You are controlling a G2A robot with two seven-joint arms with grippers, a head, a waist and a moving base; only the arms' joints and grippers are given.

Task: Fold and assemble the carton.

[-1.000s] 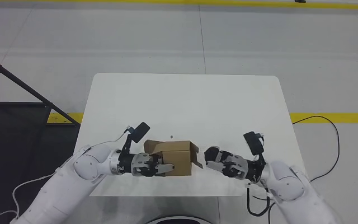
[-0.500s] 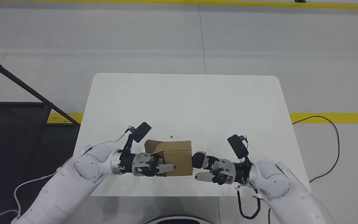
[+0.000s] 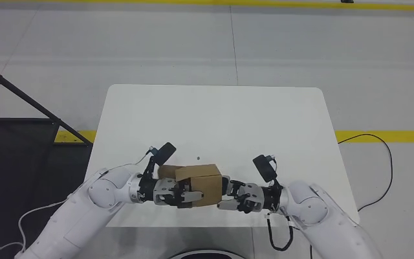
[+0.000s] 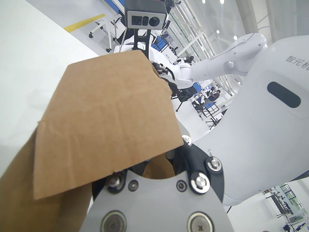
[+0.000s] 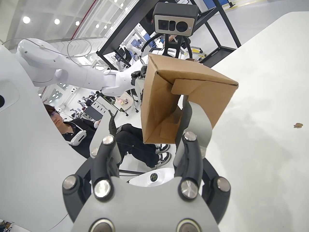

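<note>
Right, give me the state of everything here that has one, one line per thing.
brown cardboard carton: partly assembled; the end facing the right gripper is open, and a flap at the other end sticks out unfolded.
left gripper: shut on the carton's near end.
right gripper: open, one finger inside the carton's open end, the other outside.

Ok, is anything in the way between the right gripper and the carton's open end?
Nothing visible. The right gripper stands open right at the open end of the carton, one finger reaching into the opening, the other outside it. The left gripper holds the carton from the opposite side.
</note>
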